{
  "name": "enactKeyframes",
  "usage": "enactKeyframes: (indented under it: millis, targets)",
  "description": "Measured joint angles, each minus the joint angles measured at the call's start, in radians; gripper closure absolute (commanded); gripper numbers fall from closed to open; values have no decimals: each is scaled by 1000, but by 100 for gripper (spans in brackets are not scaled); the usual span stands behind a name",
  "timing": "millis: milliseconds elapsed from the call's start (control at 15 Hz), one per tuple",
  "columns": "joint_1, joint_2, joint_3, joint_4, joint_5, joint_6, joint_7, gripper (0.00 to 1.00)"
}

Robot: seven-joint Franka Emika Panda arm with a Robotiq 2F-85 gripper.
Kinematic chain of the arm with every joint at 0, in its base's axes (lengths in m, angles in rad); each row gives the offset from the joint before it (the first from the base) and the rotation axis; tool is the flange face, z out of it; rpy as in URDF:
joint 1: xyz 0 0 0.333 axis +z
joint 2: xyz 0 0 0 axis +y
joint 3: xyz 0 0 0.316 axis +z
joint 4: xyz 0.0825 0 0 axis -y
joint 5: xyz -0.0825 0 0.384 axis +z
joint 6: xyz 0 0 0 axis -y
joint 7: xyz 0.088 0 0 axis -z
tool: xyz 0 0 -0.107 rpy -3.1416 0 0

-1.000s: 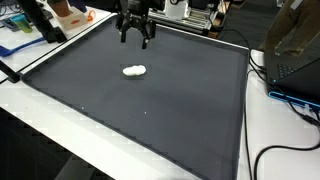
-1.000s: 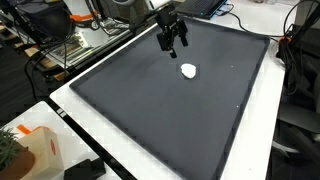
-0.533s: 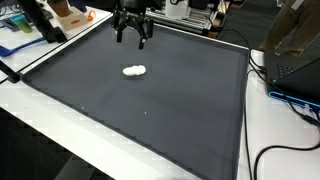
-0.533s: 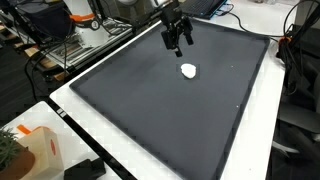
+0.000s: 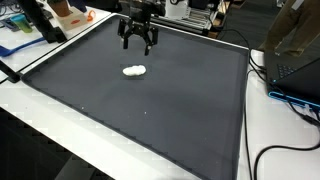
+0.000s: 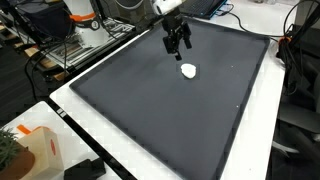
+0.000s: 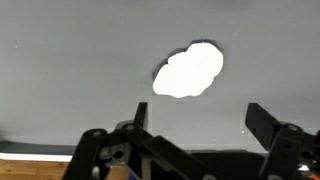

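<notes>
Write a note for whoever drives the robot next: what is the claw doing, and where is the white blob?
Gripper: the claw is open and empty, hanging above the far part of the black mat.
Things: the white blob lies on the mat, apart from the claw. In the wrist view it sits ahead of the fingers, untouched.
Done: nothing gripped or lifted.
Left: the white blob is not yet touched, and the claw is off to one side of it, not down on it.

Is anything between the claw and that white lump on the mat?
Nothing visible. The claw hangs open above the dark mat, apart from the white lump, and only bare mat shows between them in both exterior views and the wrist view.
</notes>
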Motion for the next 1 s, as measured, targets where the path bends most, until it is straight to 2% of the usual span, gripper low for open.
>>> enactKeyframes:
  millis: [333,600,1000]
  targets:
    - [-28,26,58,25,16,-4,-1,0]
    - [-109,42,174,43,88,-74,-26,0]
    - [-124,27,259,85,585,-204,-386,0]
